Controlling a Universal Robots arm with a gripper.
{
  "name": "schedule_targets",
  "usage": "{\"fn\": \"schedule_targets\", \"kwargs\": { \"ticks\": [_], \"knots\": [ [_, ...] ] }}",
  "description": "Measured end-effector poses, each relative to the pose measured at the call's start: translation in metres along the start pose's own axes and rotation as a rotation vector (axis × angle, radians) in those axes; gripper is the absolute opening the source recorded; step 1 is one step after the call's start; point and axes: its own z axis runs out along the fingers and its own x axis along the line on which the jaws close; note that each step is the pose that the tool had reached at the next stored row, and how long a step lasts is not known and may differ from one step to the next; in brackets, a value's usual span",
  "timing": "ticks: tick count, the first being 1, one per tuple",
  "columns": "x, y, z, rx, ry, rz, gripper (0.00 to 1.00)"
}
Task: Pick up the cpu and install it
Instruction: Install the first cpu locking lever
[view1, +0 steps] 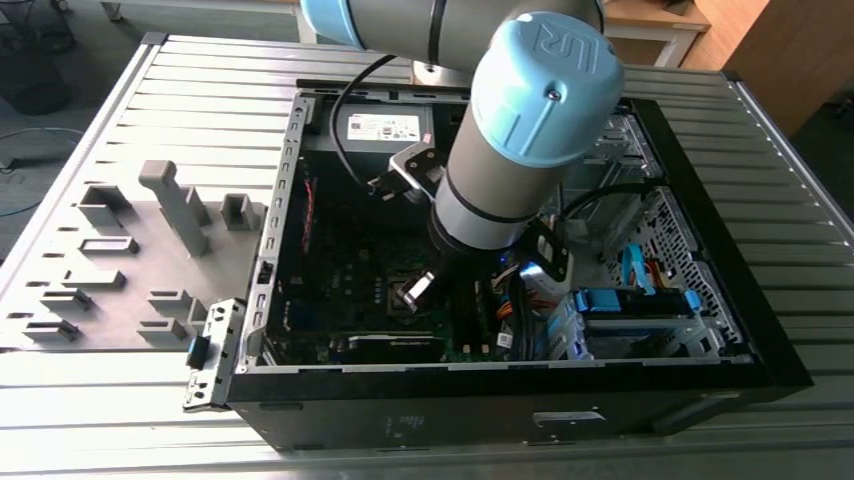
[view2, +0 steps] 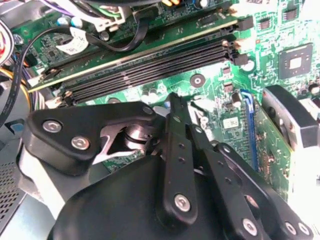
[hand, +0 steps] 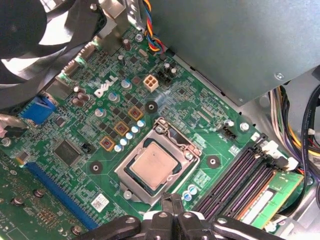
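Inside the open black computer case (view1: 747, 330), the small silver-grey square cpu (hand: 156, 163) sits in its socket (apparently placed); black gripper (hand: 172, 210) fingers together, empty.

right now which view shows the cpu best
The first wrist view: the cpu lies flat in its socket, metal top unobstructed. In the exterior view the arm covers that area, and the second wrist view looks at the memory slots.
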Motion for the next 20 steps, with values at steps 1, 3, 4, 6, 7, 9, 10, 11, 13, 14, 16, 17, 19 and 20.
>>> {"fn": "schedule_targets", "kwargs": {
  "ticks": [1, 3, 4, 6, 7, 9, 10, 11, 13, 14, 16, 17, 19, 20],
  "knots": [
    [0.0000, 0.0001, 0.0001, 0.0000, 0.0010, -0.008, 0.11],
    [0.0000, 0.0001, 0.0001, 0.0003, 0.0046, -0.034, 0.11],
    [0.0000, 0.0000, 0.0001, 0.0005, 0.0070, -0.051, 0.11],
    [0.0000, 0.0000, 0.0001, 0.0009, 0.0119, -0.085, 0.11],
    [0.0000, 0.0000, 0.0001, 0.0011, 0.0144, -0.102, 0.11],
    [0.0001, 0.0000, 0.0000, 0.0015, 0.0172, -0.121, 0.11],
    [0.0001, 0.0000, 0.0001, 0.0014, 0.0173, -0.122, 0.11],
    [0.0001, 0.0003, 0.0001, 0.0013, 0.0173, -0.123, 0.11],
    [0.0004, 0.0014, 0.0002, 0.0015, 0.0176, -0.123, 0.11],
    [0.0003, 0.0022, 0.0003, 0.0014, 0.0175, -0.124, 0.11],
    [-0.0005, 0.0041, 0.0006, 0.0014, 0.0177, -0.125, 0.11],
    [-0.0009, 0.0051, 0.0008, 0.0012, 0.0177, -0.126, 0.11],
    [-0.0009, 0.0061, 0.0010, 0.0015, 0.0180, -0.127, 0.11],
    [-0.0007, 0.0063, 0.0010, 0.0024, 0.0189, -0.127, 0.11]
  ]
}}
